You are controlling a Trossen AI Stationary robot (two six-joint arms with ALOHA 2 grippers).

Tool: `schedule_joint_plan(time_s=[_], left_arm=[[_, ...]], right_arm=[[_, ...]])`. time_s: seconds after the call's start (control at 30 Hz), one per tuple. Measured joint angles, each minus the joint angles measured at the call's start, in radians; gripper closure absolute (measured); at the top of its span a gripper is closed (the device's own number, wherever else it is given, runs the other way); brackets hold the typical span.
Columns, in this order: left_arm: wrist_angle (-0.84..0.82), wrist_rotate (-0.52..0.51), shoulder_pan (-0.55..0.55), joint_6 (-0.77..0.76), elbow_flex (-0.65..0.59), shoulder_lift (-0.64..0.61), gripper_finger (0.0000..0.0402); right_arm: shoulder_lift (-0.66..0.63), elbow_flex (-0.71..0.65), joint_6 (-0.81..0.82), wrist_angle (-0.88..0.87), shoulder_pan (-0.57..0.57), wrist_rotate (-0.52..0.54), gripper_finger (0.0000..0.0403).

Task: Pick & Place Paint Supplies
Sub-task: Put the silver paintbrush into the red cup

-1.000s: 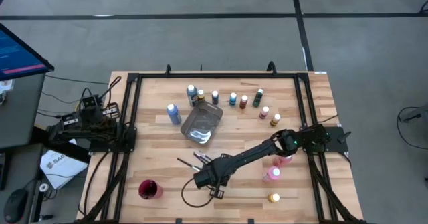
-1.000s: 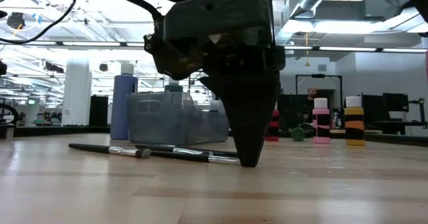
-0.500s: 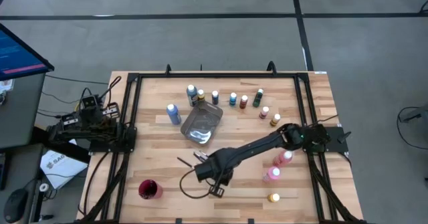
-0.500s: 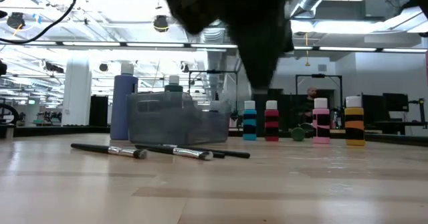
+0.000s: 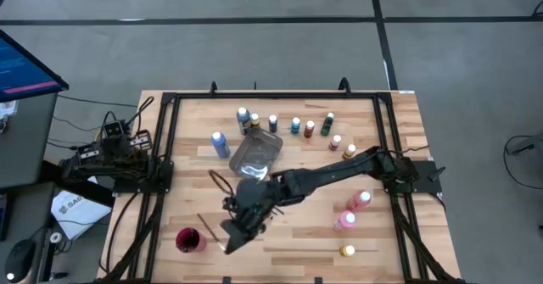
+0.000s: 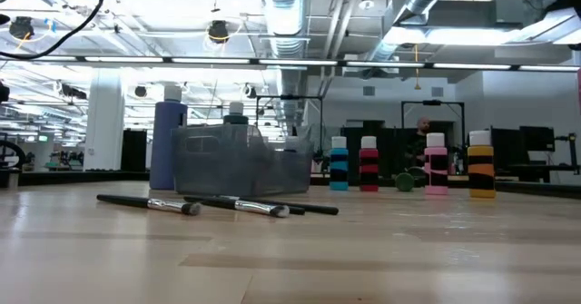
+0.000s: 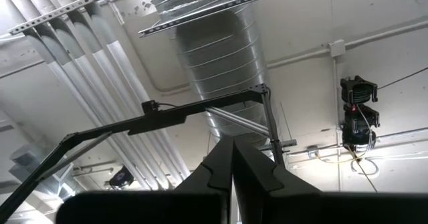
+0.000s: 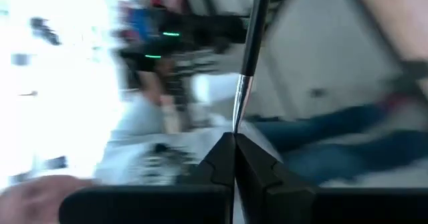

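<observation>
Right pincer (image 5: 227, 243): closed on a brush (image 8: 249, 53), over the bench (image 5: 297, 242) at about 7 o'clock from the tray (image 5: 255, 158), just beside the red cup (image 5: 189, 240).
Left pincer (image 7: 232, 162): closed, empty, parked off the bench's 9 o'clock edge, aimed at the ceiling.
Brushes (image 6: 218, 204): several lying on the bench at 6 o'clock of the tray.
Bottles: a row (image 5: 297, 125) at 12 to 2 o'clock of the tray; one blue (image 5: 220, 143) at its 9 o'clock; two pink (image 5: 353, 211) and one yellow (image 5: 347, 251) toward 4 o'clock.
</observation>
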Motion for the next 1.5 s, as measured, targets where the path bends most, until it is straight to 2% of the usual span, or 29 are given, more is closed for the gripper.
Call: schedule_joint_plan(time_s=[0.07,0.27,0.5,1.0,1.2,1.5], left_arm=[[0.0,0.0,0.0,0.0,0.0,0.0,0.0399],[0.0,0.0,0.0,0.0,0.0,0.0,0.0399],[0.0,0.0,0.0,0.0,0.0,0.0,0.0399],[-0.003,0.0,0.0,0.0,0.0,0.0,0.0399],[-0.003,0.0,0.0,0.0,0.0,0.0,0.0399],[-0.003,0.0,0.0,0.0,0.0,0.0,0.0399]], right_arm=[[0.029,0.001,0.076,0.101,-0.005,-0.012,0.0403],[0.093,-0.004,0.172,0.179,-0.004,-0.049,0.0403],[0.193,0.002,0.334,0.435,0.005,-0.061,0.0403],[0.229,-0.001,0.526,0.47,0.004,-0.023,0.0403],[0.229,-0.001,0.659,0.469,0.011,0.029,0.0403],[0.229,-0.001,0.758,0.469,0.0,0.098,0.0403]])
